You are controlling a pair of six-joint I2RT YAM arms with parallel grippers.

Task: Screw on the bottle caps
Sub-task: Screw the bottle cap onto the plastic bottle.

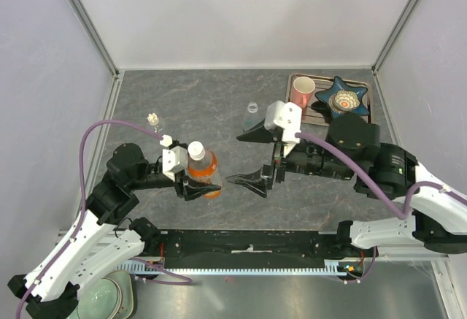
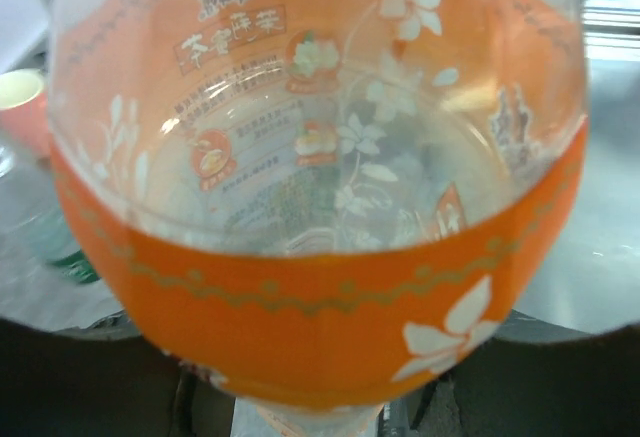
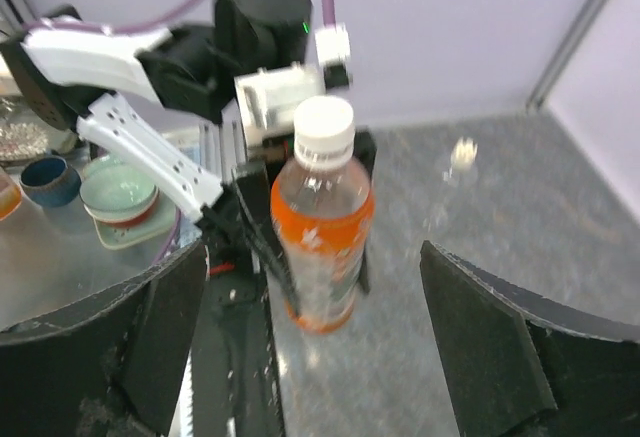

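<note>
Left jaws grip the orange plastic bottle (image 1: 205, 168), white screw cap (image 1: 195, 150) on. Right jaws gape empty; a cross-threaded cap could loosen.

The two arms share one colour scheme. The left arm (image 1: 80, 242), at the lower left of the top view, has white shell links near its base and black joint housings further out. The right arm (image 1: 379, 231), at the lower right, looks the same. A mauve cable (image 1: 117, 122) runs along each arm to a white, blocky camera mount (image 1: 174, 160) at the wrist. The right gripper (image 1: 233, 158) has two black, wedge-shaped fingers (image 3: 480, 347). A black rail (image 1: 248, 242) joins both bases. A small green light (image 3: 304, 27) glows on the right arm's black housing.
</note>
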